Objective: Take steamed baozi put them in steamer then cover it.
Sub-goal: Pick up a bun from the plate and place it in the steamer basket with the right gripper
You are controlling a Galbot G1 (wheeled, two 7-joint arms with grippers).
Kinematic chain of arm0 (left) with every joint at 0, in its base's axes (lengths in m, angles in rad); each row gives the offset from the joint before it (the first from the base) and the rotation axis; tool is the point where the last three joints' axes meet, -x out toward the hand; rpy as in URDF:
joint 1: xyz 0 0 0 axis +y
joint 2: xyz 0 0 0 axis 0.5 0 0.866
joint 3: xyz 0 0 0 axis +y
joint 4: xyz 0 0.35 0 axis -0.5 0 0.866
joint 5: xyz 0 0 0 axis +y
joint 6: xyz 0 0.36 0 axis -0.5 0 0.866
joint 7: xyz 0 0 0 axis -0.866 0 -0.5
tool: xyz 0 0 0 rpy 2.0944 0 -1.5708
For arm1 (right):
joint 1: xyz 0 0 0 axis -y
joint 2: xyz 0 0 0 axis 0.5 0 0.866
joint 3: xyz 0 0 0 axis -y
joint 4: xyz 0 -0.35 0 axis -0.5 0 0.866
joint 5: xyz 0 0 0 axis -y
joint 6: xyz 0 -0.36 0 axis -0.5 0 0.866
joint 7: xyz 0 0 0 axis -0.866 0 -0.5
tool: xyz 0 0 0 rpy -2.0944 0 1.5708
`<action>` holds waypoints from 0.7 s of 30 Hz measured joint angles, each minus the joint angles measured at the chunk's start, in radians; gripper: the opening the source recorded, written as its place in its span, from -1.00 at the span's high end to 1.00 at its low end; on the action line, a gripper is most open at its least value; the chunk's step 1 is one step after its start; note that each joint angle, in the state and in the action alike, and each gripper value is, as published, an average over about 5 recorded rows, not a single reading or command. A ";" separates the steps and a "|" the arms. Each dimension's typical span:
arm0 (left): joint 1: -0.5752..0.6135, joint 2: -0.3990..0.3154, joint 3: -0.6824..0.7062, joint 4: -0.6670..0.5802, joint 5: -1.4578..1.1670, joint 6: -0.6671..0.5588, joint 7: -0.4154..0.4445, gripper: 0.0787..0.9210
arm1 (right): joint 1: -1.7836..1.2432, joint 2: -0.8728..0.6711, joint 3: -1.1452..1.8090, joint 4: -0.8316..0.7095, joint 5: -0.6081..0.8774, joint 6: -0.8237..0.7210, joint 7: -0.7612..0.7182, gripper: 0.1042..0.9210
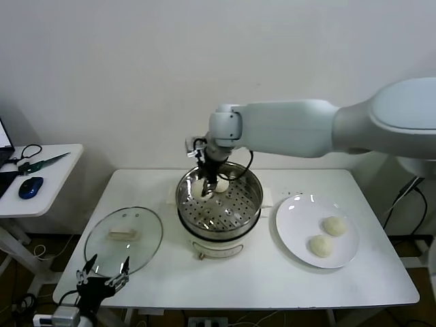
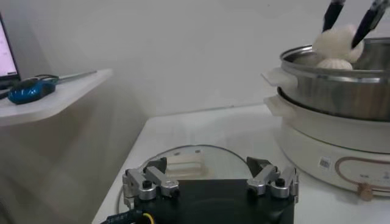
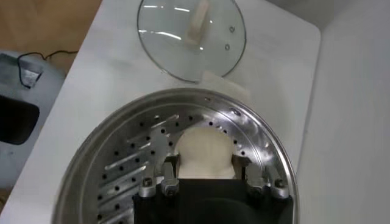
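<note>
1. Centre of the head view: the steamer (image 1: 219,204) stands on the white table (image 1: 238,279), its perforated tray bare over most of its floor.
2. Above the steamer's back left part, the right gripper (image 1: 209,184) hangs from the long white arm, its fingers clamped on one baozi (image 1: 202,189) — in the right wrist view that bun (image 3: 204,152) sits between the two fingers over the tray holes.
3. A second bun (image 2: 333,63) shows just under the held one in the left wrist view, inside the pot rim.
4. Right of the frame, a white plate (image 1: 294,235) carries two more baozi (image 1: 334,226) (image 1: 320,246), near each other.
5. Lower left, the glass lid (image 1: 123,239) lies flat on the table, off the pot.
6. At the bottom left edge, the left gripper (image 1: 102,279) waits just by the lid — fingers spread apart, holding nothing.
</note>
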 measured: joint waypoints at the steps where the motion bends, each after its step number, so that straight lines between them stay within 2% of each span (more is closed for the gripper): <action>1: -0.001 0.000 0.000 0.001 0.000 0.000 0.000 -0.77 | -0.013 0.007 0.002 -0.011 -0.004 -0.001 0.003 -0.20; 13: -0.003 -0.003 -0.001 0.004 -0.001 0.002 0.000 -0.77 | -0.097 0.042 0.016 -0.084 -0.042 -0.007 0.025 -0.23; 21: -0.003 -0.004 -0.003 -0.002 -0.001 0.006 0.000 -0.77 | -0.079 0.021 0.021 -0.067 -0.061 0.023 -0.005 -0.69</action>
